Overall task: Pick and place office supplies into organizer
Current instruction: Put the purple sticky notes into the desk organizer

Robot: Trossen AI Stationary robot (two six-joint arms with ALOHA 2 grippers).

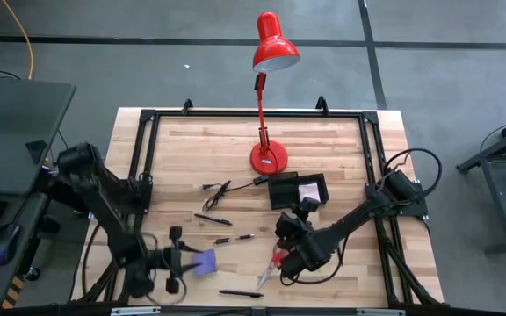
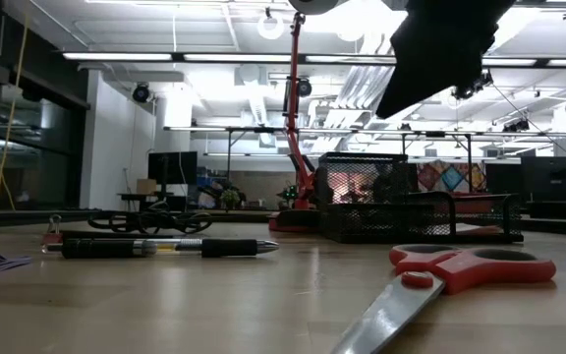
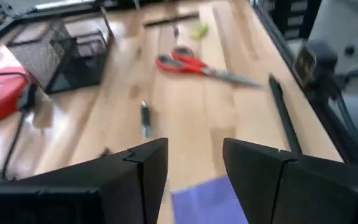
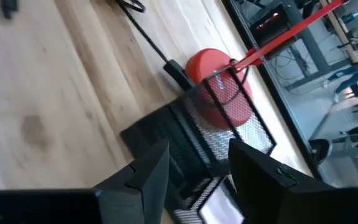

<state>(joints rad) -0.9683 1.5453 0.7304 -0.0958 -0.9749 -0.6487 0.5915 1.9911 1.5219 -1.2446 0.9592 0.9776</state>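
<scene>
Left gripper (image 1: 185,260) hangs open and empty at the near left, just beside the purple pad (image 1: 205,262). Right gripper (image 1: 293,224) is open too, holding nothing, between the scissors (image 1: 269,267) nearer in and the organizer (image 1: 297,190) farther back.

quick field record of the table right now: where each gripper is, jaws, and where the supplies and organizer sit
left gripper: front left, jaws open, empty, at the purple sticky pad
right gripper: just in front of the organizer, jaws open, empty
scissors: flat on the table, front centre
pens: loose on the table
lamp: behind the organizer
</scene>
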